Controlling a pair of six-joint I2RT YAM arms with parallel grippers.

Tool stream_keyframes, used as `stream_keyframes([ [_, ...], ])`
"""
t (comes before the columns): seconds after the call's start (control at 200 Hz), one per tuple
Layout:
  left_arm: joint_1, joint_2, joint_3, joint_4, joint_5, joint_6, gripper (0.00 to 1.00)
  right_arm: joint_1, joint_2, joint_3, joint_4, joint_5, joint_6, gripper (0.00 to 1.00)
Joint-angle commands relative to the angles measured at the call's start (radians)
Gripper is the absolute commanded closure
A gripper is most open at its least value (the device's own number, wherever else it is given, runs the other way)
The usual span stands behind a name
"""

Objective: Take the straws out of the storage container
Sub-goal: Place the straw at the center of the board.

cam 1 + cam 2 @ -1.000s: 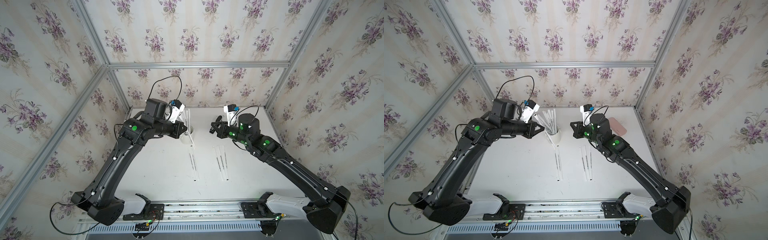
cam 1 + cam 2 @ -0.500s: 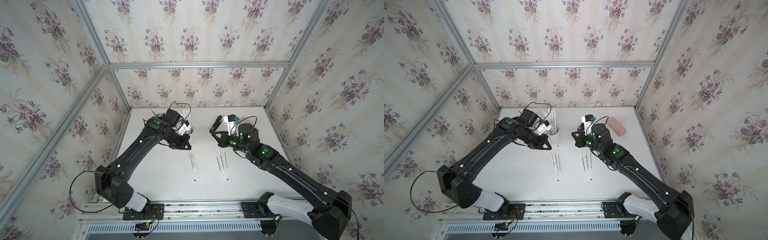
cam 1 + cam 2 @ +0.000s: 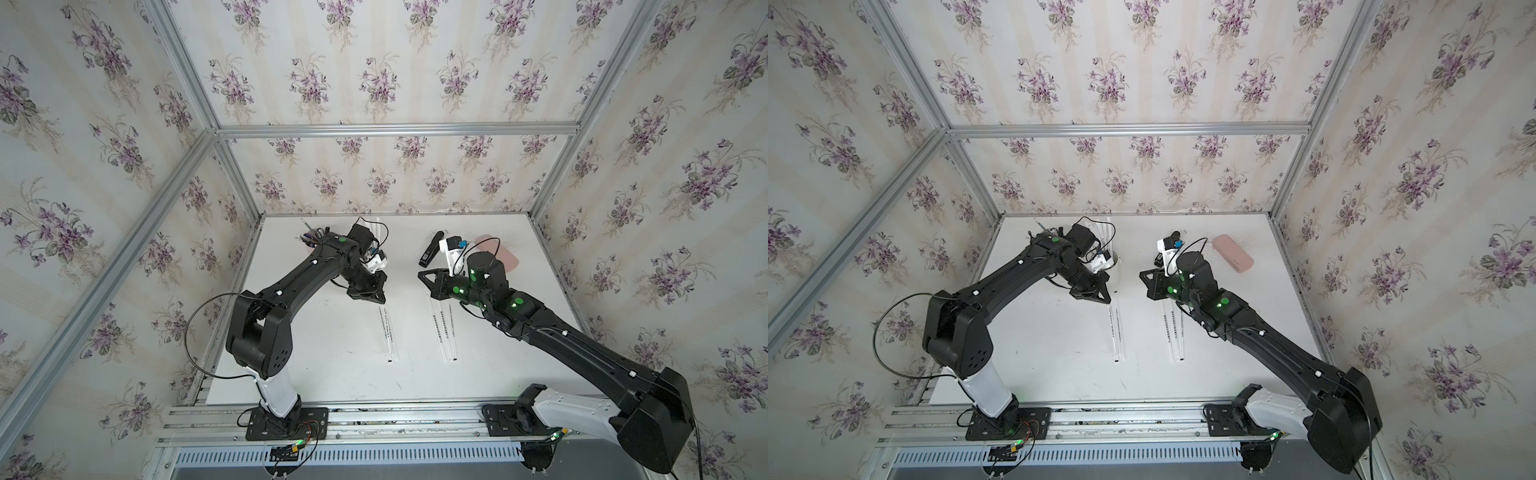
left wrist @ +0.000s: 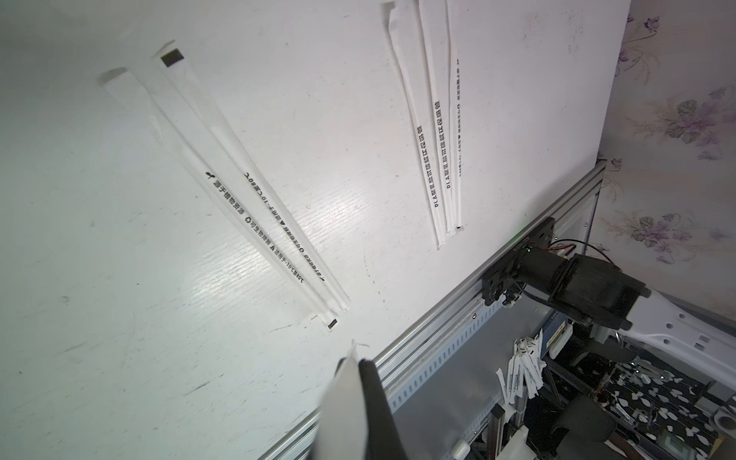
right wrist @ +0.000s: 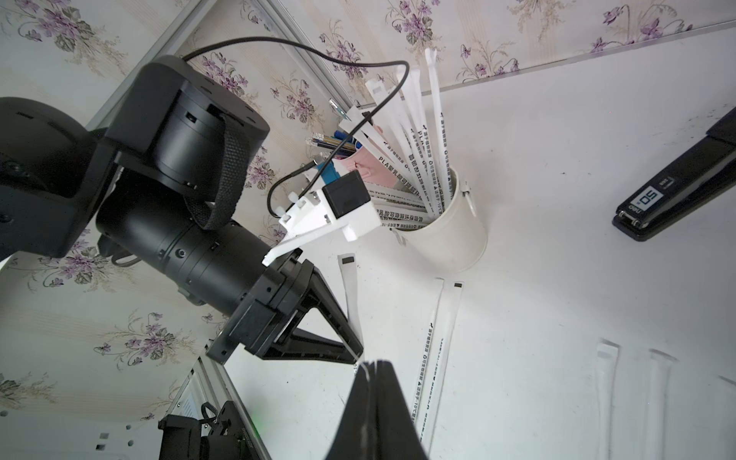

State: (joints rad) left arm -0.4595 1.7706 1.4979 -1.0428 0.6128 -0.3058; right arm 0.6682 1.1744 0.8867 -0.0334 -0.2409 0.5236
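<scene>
Pinching one straw (image 5: 350, 294) between its closed fingers, my left gripper (image 3: 1105, 296) is hovering over the table (image 3: 1059, 353) at the centre of a top view. The container (image 3: 1117, 272) is standing just above it, its straws (image 5: 422, 131) leaning upward. My right gripper (image 5: 374, 364), pressed together and empty, is sitting farther off.

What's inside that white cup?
Paper-wrapped straws stand fanned out in the cup. Its bottom and their lower ends are hidden by its wall; the left arm's camera covers some.
</scene>
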Motion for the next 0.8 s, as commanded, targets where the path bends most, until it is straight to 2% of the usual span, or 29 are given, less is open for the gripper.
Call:
stream_keyframes([
  [0.0, 0.001, 0.017, -0.008, 0.029, -0.008, 0.002, 0.93, 0.002, 0.006, -0.001, 0.035, -0.007, -0.006, 0.92],
  [0.465, 0.002, 0.066, -0.019, 0.056, -0.023, 0.014, 0.87, 0.002, 0.008, -0.022, 0.041, 0.005, -0.004, 0.92],
  [0.614, 0.005, 0.067, -0.021, 0.064, -0.028, 0.011, 0.81, 0.002, 0.018, -0.018, 0.043, 0.0, -0.005, 0.92],
  [0.799, 0.005, 0.064, -0.026, 0.057, -0.028, 0.023, 0.8, 0.002, 0.03, -0.011, 0.043, -0.01, -0.005, 0.92],
])
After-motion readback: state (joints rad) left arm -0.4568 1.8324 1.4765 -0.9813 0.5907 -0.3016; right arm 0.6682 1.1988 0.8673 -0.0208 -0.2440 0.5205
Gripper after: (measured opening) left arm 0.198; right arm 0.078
